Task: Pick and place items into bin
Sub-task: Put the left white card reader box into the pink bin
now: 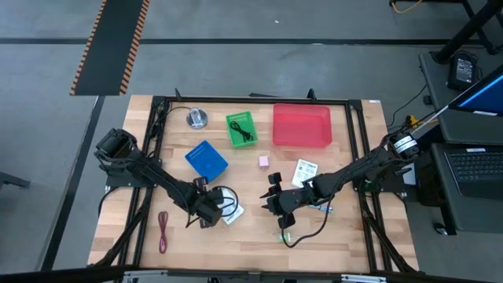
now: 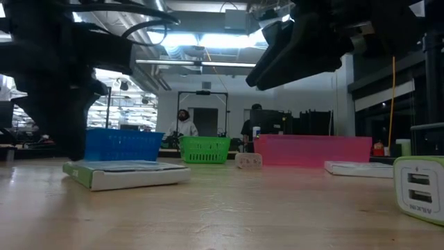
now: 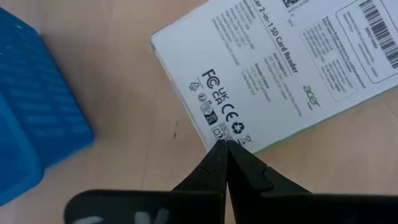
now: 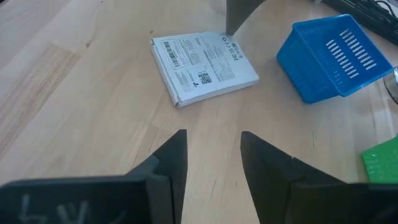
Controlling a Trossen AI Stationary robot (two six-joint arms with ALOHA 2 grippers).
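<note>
Packet: your nearest item, the white packet (image 3: pixel 280 68), lies flat on the tabletop a little nearer its front edge than its back, about midway along.
Left fingers: pressed tip to tip with nothing between them; your left gripper (image 3: pixel 225 149) sits at the packet's edge.
Right fingers: parted, gripping nothing; your right gripper (image 4: pixel 211 155) hovers over bare wood beside the packet.
Risk: with shut tips you would, I judge, shove the flat packet along the wood instead of lifting it; you need to spread them first.
Second risk: both grippers are close together, so a reach by either could knock the other.
Around: the blue basket (image 1: pixel 207 159) stands just behind the packet, towards the back edge, and may block a sideways approach.
Farther off: the green basket (image 1: pixel 241 130) and red bin (image 1: pixel 302 126) line the back edge.
Other items: a second packet (image 1: pixel 305 170) and pink cube (image 1: pixel 264 161) lie mid-table.
</note>
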